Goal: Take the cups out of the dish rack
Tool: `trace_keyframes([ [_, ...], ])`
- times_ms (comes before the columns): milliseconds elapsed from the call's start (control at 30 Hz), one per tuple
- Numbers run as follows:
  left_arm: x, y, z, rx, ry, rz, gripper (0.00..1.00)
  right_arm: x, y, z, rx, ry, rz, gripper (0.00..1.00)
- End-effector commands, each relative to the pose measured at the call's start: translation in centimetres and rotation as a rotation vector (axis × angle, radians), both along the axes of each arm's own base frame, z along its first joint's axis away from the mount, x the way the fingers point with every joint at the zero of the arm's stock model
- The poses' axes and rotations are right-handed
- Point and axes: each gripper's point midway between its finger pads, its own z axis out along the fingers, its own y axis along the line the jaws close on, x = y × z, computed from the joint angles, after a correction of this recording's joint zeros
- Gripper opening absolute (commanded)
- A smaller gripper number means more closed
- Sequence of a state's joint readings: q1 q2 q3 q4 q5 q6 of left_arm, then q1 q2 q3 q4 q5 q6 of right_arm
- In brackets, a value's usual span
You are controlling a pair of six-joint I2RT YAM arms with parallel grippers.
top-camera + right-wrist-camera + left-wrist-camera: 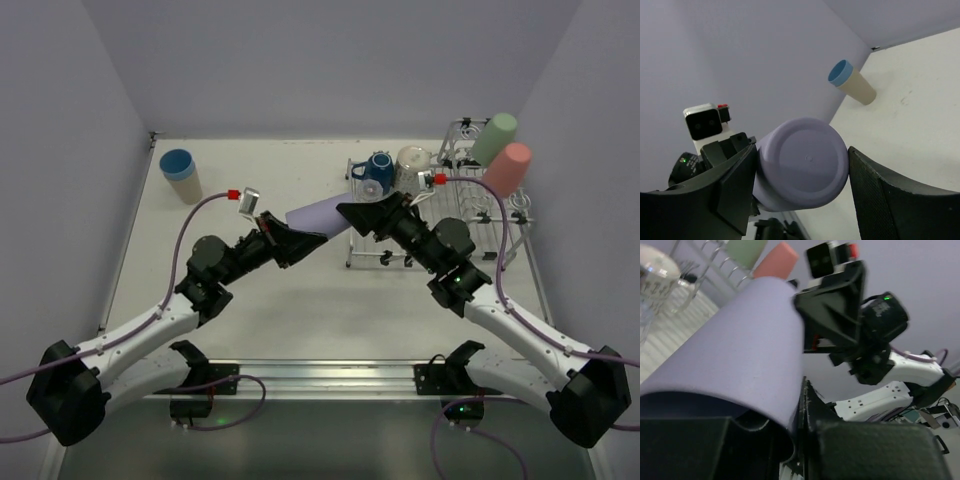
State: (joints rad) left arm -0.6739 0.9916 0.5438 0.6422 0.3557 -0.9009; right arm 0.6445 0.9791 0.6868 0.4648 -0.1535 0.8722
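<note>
A lavender cup (318, 215) hangs on its side above the table between both arms, just left of the dish rack (470, 200). My right gripper (355, 215) is shut on its closed base (802, 160), one finger on each side. My left gripper (290, 235) is at the open end and pinches the rim wall (740, 355) between its fingers. In the rack stand a dark-blue mug (377, 168), a clear glass (410, 165), a green cup (493, 138) and a salmon-pink cup (507, 168).
A blue cup nested in a beige one (181, 175) stands at the table's far left, also in the right wrist view (852, 82). Grey walls close in the table on three sides. The rack fills the back right.
</note>
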Motion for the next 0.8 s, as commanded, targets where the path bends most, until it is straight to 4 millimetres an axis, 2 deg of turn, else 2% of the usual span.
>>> trace_keyframes([
  [0, 0.8, 1.7, 3.7, -0.064, -0.134, 0.119, 0.05, -1.2, 1.8, -1.0, 0.062, 0.041, 0.111, 0.50],
  [33, 1.3, 2.2, 4.6, -0.071, -0.150, 0.161, 0.00, -1.2, 1.9, -1.3, 0.071, 0.051, 0.121, 0.55],
  [67, 1.7, 2.5, 4.3, -0.022, -0.158, 0.194, 0.00, -1.4, 2.2, -1.3, 0.076, 0.053, 0.144, 0.71],
  [100, 2.2, 2.8, 4.5, 0.012, -0.167, 0.226, 0.00, -1.4, 2.4, -1.5, 0.069, 0.057, 0.155, 0.78],
  [133, 3.1, 3.5, 6.8, 0.011, -0.197, 0.290, 0.00, -1.4, 2.6, -2.3, 0.045, 0.078, 0.162, 0.85],
  [167, 4.0, 3.8, 5.6, 0.114, -0.177, 0.325, 0.00, -1.6, 2.8, -2.1, 0.029, 0.077, 0.175, 0.95],
  [200, 4.7, 4.1, 5.8, 0.169, -0.174, 0.359, 0.00, -1.6, 2.8, -2.2, 0.000, 0.065, 0.175, 0.98],
  [233, 5.8, 5.4, 9.8, 0.190, -0.231, 0.454, 0.00, -1.9, 2.5, -3.0, -0.040, 0.087, 0.175, 0.99],
  [267, 7.0, 5.6, 7.7, 0.316, -0.165, 0.480, 0.00, -2.0, 2.3, -2.9, -0.063, 0.087, 0.170, 0.99],
  [300, 7.7, 6.4, 8.0, 0.370, -0.150, 0.521, 0.00, -2.1, 2.1, -3.3, -0.100, 0.073, 0.163, 0.99],
  [333, 9.1, 8.2, 8.4, 0.437, -0.139, 0.615, 0.00, -2.5, 1.6, -4.1, -0.137, 0.089, 0.159, 0.99],
  [400, 11.2, 10.2, 9.7, 0.557, -0.076, 0.685, 0.00, -2.8, 1.0, -5.0, -0.197, 0.073, 0.149, 0.99],
  [433, 13.7, 12.2, 8.7, 0.633, -0.025, 0.748, 0.00, -3.2, 0.7, -6.0, -0.233, 0.092, 0.152, 0.99],
  [467, 14.0, 13.7, 10.9, 0.658, -0.012, 0.785, 0.00, -3.5, 0.5, -6.2, -0.253, 0.089, 0.159, 0.99],
  [500, 14.7, 14.9, 11.3, 0.694, 0.005, 0.815, 0.00, -3.8, 0.4, -6.7, -0.285, 0.073, 0.165, 0.99],
  [533, 16.1, 17.6, 11.6, 0.737, 0.036, 0.879, 0.00, -4.2, 0.2, -7.5, -0.313, 0.088, 0.173, 0.99],
  [567, 17.3, 18.6, 9.4, 0.826, 0.120, 0.871, 0.00, -4.5, 0.0, -7.8, -0.326, 0.088, 0.177, 0.99],
  [600, 17.7, 19.8, 12.2, 0.802, 0.099, 0.912, 0.00, -4.7, -0.1, -8.2, -0.338, 0.088, 0.183, 0.99],
  [633, 19.6, 21.7, 11.0, 0.847, 0.154, 0.940, 0.00, -5.2, 0.0, -8.5, -0.344, 0.092, 0.200, 0.99],
  [667, 19.5, 22.7, 10.1, 0.889, 0.206, 0.932, 0.00, -5.6, -0.1, -9.2, -0.349, 0.099, 0.211, 0.99],
  [700, 19.7, 23.6, 11.7, 0.877, 0.195, 0.955, 0.00, -5.9, -0.2, -9.2, -0.342, 0.093, 0.214, 0.99],
  [733, 20.9, 25.2, 10.1, 0.912, 0.255, 0.965, 0.00, -6.3, -0.1, -9.3, -0.340, 0.089, 0.228, 0.99],
  [767, 21.0, 26.1, 9.3, 0.936, 0.291, 0.957, 0.00, -6.7, -0.2, -10.0, -0.344, 0.098, 0.236, 0.99],
])
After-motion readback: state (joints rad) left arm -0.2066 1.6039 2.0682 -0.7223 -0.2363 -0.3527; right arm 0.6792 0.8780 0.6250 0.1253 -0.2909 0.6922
